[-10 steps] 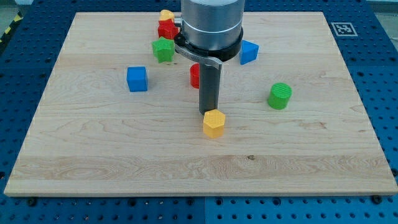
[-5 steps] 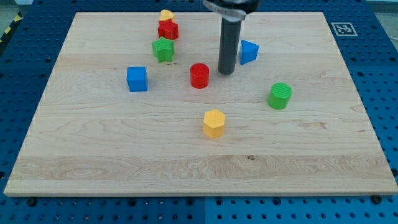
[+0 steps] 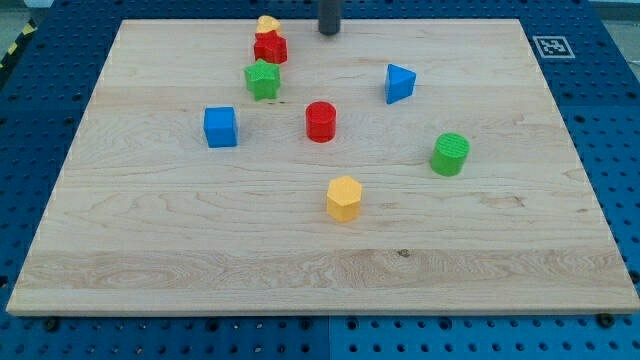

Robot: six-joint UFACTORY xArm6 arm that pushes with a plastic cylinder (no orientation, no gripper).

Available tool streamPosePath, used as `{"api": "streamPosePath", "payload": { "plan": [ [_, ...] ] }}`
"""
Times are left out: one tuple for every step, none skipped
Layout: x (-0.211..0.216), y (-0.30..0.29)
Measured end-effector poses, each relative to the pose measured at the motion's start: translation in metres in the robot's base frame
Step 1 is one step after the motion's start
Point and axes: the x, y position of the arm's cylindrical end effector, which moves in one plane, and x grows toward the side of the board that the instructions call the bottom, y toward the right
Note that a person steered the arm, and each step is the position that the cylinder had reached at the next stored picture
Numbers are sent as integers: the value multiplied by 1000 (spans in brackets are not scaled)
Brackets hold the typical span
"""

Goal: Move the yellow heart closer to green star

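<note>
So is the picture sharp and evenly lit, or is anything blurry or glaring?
Camera view: light is soft and even, no glare on the board; blocks such as the yellow hexagon are crisp with faint shadows; my tip at the view's top is slightly smeared.

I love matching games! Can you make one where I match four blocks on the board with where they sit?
Blocks:
1. yellow heart
2. green cylinder
3. blue cube
4. yellow hexagon

Places:
A. nearest the view's bottom
B. furthest to the view's right
C. at the view's top edge, touching the red block
D. furthest to the view's left

Pairs: 1-C, 2-B, 3-D, 4-A

My tip is at the view's top, right of the yellow heart.
</note>
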Motion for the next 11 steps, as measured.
{"api": "streamPosePath", "payload": {
  "plan": [
    [-7, -12],
    [-7, -20],
    [-4, -53],
    [1, -79],
    [7, -88],
    [19, -88],
    [29, -105],
    [40, -124],
    [52, -130],
    [66, -130],
    [77, -130]
  ]
}}
